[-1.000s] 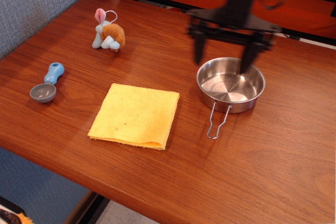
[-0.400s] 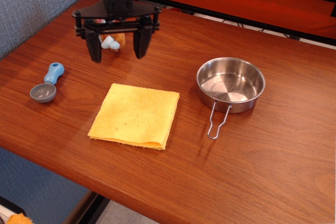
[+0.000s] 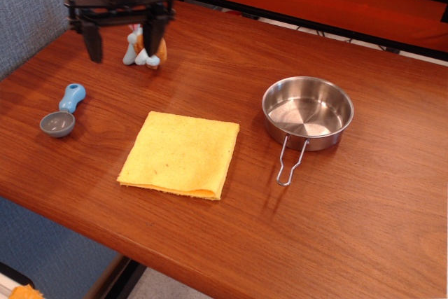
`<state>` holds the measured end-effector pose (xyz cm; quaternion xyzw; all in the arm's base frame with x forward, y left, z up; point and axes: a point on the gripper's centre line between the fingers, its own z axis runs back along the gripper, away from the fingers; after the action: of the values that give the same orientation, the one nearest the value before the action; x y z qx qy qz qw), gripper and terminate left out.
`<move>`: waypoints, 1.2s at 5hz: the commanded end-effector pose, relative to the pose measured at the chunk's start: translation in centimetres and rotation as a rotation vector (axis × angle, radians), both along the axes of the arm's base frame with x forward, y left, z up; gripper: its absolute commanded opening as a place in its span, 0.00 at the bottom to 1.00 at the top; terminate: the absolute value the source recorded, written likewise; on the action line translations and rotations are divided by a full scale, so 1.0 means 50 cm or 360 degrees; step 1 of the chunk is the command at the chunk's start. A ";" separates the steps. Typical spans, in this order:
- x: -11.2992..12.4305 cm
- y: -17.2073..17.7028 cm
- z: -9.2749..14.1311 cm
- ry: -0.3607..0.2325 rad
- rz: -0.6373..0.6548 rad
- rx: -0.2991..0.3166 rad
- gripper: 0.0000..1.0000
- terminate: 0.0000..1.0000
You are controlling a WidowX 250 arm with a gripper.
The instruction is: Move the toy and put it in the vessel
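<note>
Soft light-blue plush bunny looks squishy and light, easy to pinch around its round orange belly, under the black tool with fingers spread apart.

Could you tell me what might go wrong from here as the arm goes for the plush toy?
The open claw hangs in front of the toy, with one finger overlapping it in this view, so closing now might catch only an edge or knock it over. On the way to the pan, a weak grip could drop the toy short, on the yellow cloth.

Shiny steel pan, polished wood table
</note>
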<state>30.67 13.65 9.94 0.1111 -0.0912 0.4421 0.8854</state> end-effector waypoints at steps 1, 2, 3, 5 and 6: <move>0.030 0.073 -0.003 -0.0152 0.0131 0.0138 1.00 0.00; 0.078 0.093 -0.008 -0.0226 0.0106 0.0160 1.00 0.00; 0.123 0.110 -0.021 -0.0311 0.0077 0.0127 1.00 0.00; 0.176 0.095 -0.030 -0.0519 0.0063 0.0041 1.00 0.00; 0.189 0.076 -0.057 -0.0621 0.0079 -0.0055 1.00 0.00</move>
<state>40.96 18.43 5.40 0.0101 -0.2284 0.4801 0.8469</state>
